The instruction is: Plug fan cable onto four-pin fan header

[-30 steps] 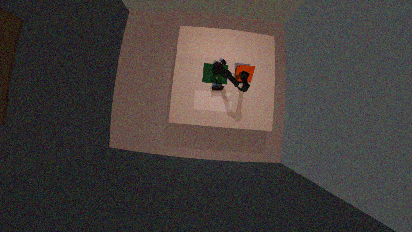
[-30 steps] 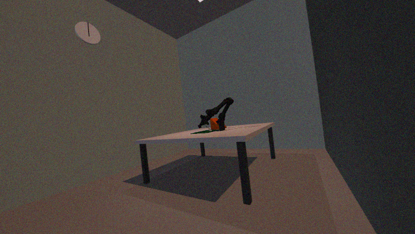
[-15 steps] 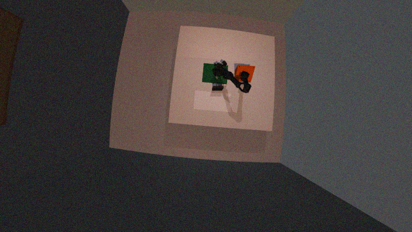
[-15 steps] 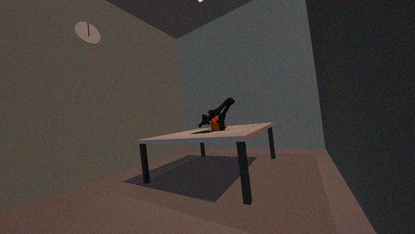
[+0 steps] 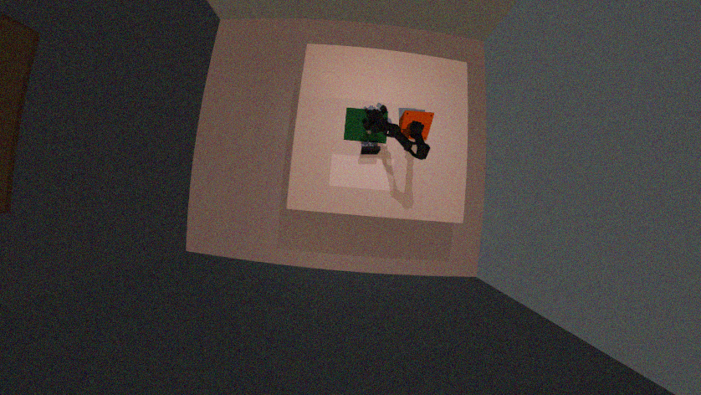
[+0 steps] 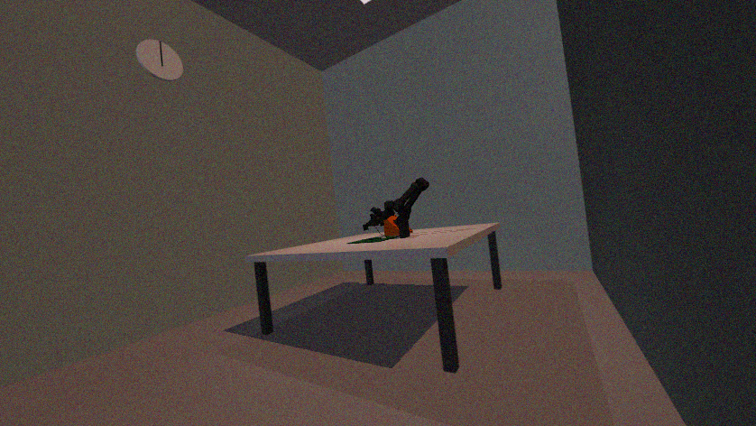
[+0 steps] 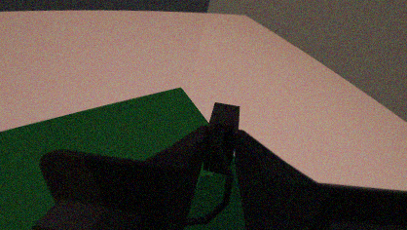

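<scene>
The green board (image 5: 354, 125) (image 6: 364, 240) (image 7: 122, 127) lies flat on the table. My gripper (image 6: 365, 227) (image 7: 221, 134) is shut on the small dark plug (image 7: 227, 114), which sticks out past the fingertips. In the exterior view the gripper hangs above the board. In the wrist view the plug shows beside the board's edge, near one corner, with table behind it. The dark cable (image 7: 228, 192) curves down from the plug between the fingers. The four-pin header cannot be made out. In the top view the arm covers part of the board.
An orange block (image 5: 421, 120) (image 6: 390, 226) stands by the arm's base. A black block (image 5: 370, 151) sits at the board's lower edge in the top view; whether it is the fan is unclear. The table (image 5: 343, 73) (image 6: 317, 251) (image 7: 122, 49) extends around them.
</scene>
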Robot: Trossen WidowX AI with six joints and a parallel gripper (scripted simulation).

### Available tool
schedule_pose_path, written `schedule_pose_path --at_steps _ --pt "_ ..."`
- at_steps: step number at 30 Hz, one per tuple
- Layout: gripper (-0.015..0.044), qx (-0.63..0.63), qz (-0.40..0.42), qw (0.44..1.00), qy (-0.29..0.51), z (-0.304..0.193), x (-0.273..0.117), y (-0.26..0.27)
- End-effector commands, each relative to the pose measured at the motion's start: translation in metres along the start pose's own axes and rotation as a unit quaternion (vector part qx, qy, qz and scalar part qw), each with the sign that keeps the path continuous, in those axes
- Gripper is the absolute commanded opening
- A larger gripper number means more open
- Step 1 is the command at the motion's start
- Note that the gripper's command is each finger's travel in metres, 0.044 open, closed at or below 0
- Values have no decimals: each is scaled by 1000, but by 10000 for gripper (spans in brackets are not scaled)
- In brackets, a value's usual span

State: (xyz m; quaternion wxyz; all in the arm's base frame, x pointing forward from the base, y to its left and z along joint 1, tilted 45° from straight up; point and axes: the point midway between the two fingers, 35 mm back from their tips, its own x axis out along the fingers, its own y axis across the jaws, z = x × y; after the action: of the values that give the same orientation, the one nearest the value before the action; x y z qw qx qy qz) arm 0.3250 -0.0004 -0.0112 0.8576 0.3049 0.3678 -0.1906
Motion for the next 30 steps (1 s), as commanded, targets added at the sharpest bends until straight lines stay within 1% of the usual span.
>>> schedule_pose_path --at_steps 1,23,30 --pt "0 12 7 1000 -21 1 -5 0" --pt "0 74 56 990 -111 4 -34 0" --pt "0 74 57 990 -110 7 -35 -1"
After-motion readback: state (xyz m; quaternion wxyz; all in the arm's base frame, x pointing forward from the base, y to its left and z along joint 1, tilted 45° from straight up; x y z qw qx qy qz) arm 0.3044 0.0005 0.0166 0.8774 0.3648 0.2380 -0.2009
